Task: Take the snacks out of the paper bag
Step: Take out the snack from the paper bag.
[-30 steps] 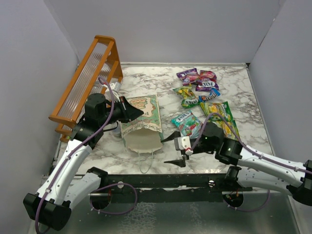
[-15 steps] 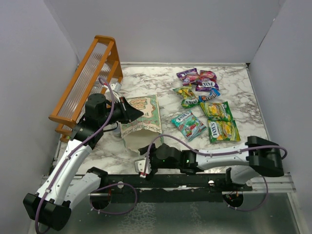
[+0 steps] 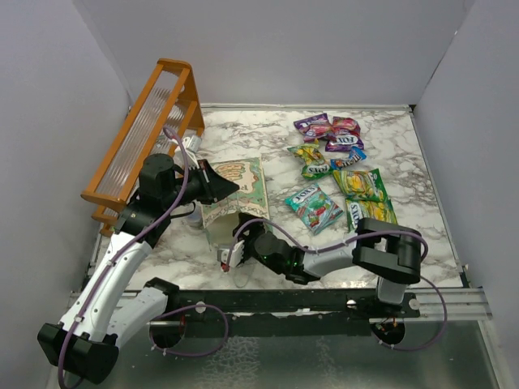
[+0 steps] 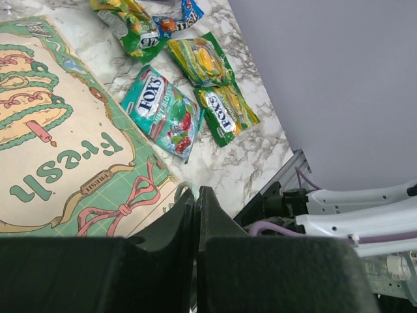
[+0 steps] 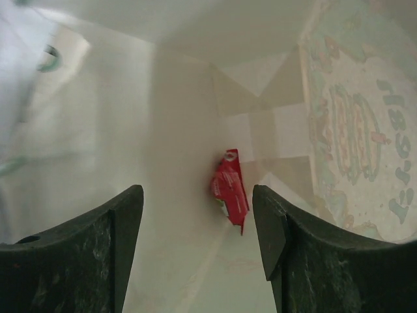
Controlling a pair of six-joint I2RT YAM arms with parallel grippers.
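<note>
Marble table [image 3: 243, 130]: one, carrying every other item.

Orange rack [image 3: 146, 138]: one, behind the left gripper [image 3: 220, 185], with its near end partly covered by the left arm.

Paper bag [image 3: 243, 182]: one, held open with the printed panel up. The left fingers [image 4: 163, 241] are pressed together on the bag's cord handle, and the panel spreads to their left in the wrist view. The right gripper [image 3: 231, 253] sits in the bag mouth. Its fingers [image 5: 85, 261] are spread apart and hold nothing, with cream bag wall all around them.

Snacks [image 3: 315, 207]: about eight lie on the table outside the bag, ahead and to the right of the left fingers, well apart from the right fingers. The three farthest overlap, so the count is not certain. The right arm covers one green packet's near edge. The left wrist view shows five, two of them cut off at the frame top.

Red packet [image 5: 229, 192]: one, inside the bag, lying beyond the right fingertips and between their lines, touched by neither. Its print is too blurred to read.
</note>
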